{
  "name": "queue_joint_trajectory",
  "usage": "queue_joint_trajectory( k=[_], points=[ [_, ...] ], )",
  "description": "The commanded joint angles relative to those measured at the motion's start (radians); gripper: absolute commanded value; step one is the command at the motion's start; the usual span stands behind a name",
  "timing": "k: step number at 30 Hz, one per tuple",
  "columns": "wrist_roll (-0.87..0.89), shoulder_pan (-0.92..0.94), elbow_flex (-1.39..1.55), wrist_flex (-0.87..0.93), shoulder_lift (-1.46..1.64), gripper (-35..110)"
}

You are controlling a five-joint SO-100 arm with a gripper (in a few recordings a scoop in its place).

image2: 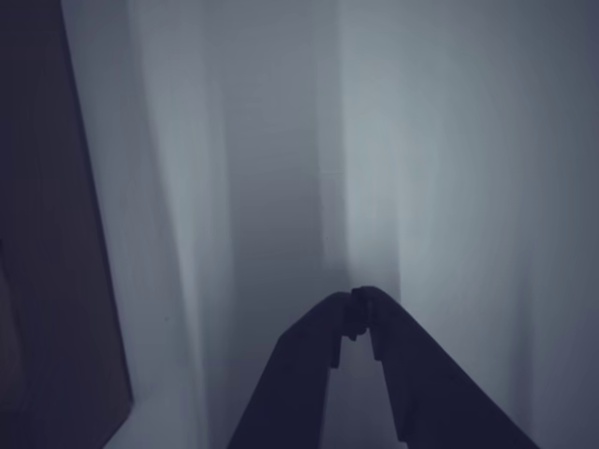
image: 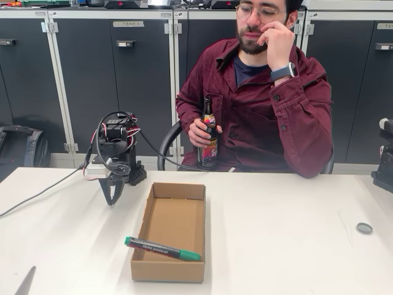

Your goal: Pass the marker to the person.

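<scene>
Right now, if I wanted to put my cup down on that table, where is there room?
Plenty on the right of the fixed view: bare table between the cardboard box and the small round disc. The near left corner, below the gripper, is free too. It is crowded by the box, where the marker lies across the left rim, and around the arm's cable.

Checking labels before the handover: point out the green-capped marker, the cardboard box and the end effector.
Green-capped dark marker (image: 163, 249), fixed view, mid-barrel.
Shallow brown cardboard box (image: 175, 191), fixed view, far rim.
Black end effector (image2: 361, 297), wrist view, touching fingertips.
</scene>
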Motion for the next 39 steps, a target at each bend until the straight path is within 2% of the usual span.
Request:
queue_joint_trajectory(
  k=[1, 8, 16, 21, 30, 39],
  points=[
    [0.150, -0.026, -0.318, 0.066, -0.213, -4],
    [0.482, -0.057, -0.749, 0.156, -0.552, -1],
    [0.790, 0.000, -1.065, 0.051, -0.966, -4],
    [0.891, 0.041, -1.324, 0.167, -1.221, 8],
    [1.020, 0.061, -1.555, 0.282, -1.496, 10],
    [1.193, -0.075, -1.736, 0.362, -1.618, 15]
  ],
)
